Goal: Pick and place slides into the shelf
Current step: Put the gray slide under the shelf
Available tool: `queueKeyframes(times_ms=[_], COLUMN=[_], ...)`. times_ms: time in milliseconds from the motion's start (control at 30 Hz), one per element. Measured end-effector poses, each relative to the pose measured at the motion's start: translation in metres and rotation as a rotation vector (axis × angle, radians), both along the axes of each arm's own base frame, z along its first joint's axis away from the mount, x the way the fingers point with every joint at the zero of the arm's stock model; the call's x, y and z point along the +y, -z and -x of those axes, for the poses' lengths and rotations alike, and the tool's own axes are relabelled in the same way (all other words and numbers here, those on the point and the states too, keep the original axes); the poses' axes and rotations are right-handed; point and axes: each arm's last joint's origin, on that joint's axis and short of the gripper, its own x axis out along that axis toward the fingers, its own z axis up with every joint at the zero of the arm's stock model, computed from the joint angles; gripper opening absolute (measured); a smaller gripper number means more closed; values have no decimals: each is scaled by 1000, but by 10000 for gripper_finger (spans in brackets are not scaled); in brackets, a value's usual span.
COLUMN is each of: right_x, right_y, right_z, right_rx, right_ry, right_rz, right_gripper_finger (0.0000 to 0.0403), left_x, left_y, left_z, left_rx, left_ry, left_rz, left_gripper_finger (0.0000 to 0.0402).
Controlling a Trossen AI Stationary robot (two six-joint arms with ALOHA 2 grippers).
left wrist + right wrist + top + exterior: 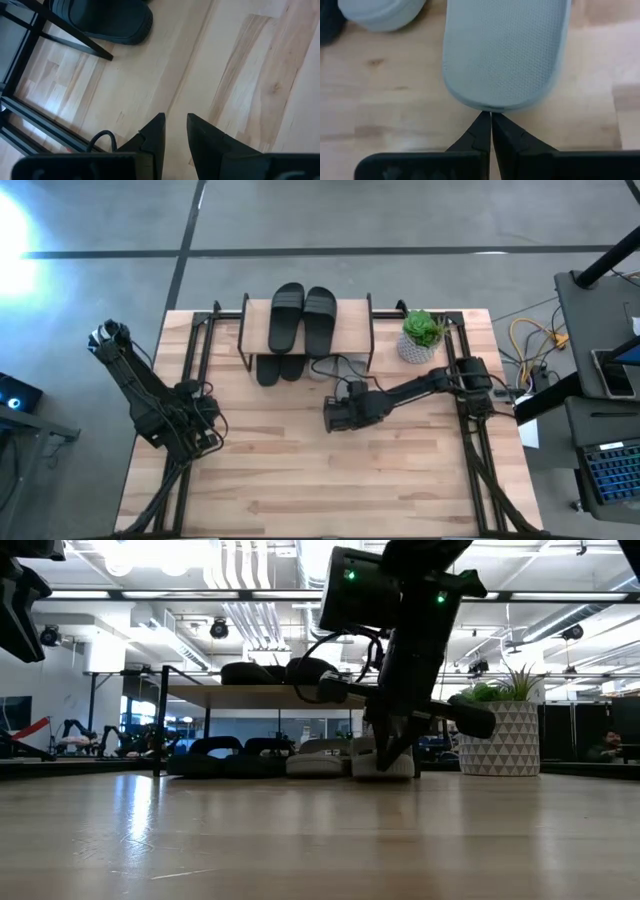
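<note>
2 black slides [303,317] atop shelf [355,326], 2 black + 2 pale slides [318,757] under; right gripper [490,116] pinched together at pale heel.

Robotics lab; other robot arms [85,735] behind

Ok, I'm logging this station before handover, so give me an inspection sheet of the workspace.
Surface: light wooden table, front bare.
Job's things: black pair on top of the shelf; another black pair and one pale slide under it; a second pale slide lies at the right pincer's tips.
Clutter: potted plant beside the shelf.
Grippers: right pincer shut, tips at the slide's heel edge; left pincer slightly parted, empty, over the table.
Cables: loops off the table's right side.
Surroundings: laptop on a side desk.
</note>
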Motion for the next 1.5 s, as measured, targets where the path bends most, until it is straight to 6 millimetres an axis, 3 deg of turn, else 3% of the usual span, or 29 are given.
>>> queueKeyframes(times_ms=[833,1200,1500], right_x=[-40,-46,-40], right_y=[-1,-6,-5], right_z=[6,1,-2], right_rx=[131,123,118], right_ry=[29,12,-62], right_rz=[120,173,25], right_gripper_finger=[8,8,8], left_x=[0,0,0], left_y=[0,0,0], left_z=[0,0,0], left_rx=[0,0,0], left_ry=[2,2,1], left_rz=[-1,-1,0], left_gripper_finger=[65,65,65])
